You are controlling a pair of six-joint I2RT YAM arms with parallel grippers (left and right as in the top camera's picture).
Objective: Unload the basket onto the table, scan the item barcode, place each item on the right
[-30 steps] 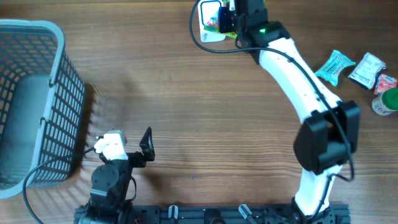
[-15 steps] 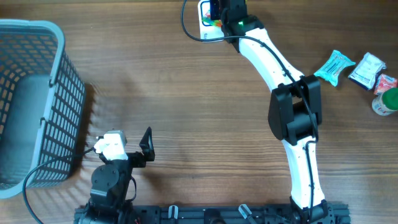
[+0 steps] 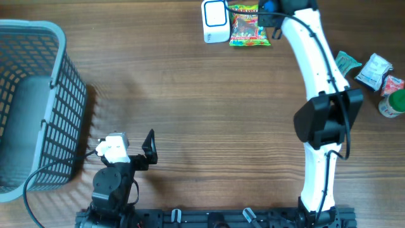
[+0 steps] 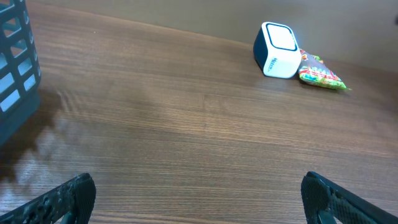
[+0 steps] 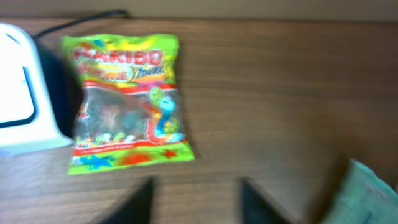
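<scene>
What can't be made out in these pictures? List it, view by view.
Right wrist, blurred, and overhead, too small: no barcode shows on the colourful plastic sweets bag.
Overhead: the white right arm partly hides the teal crinkled packet.
Overhead's right edge cuts off the green-capped round container.

1. Candy bag (image 3: 249, 26) lies flat on table (image 3: 209, 107), just beside scanner (image 3: 215, 12), on its rt.
2. Rt arm (image 3: 313, 57) stretches to top edge, near bag.
3. Basket (image 3: 73, 101) far left; L arm (image 3: 111, 180) beside it.
4. Snack packs (image 3: 374, 68) at rt edge.
</scene>
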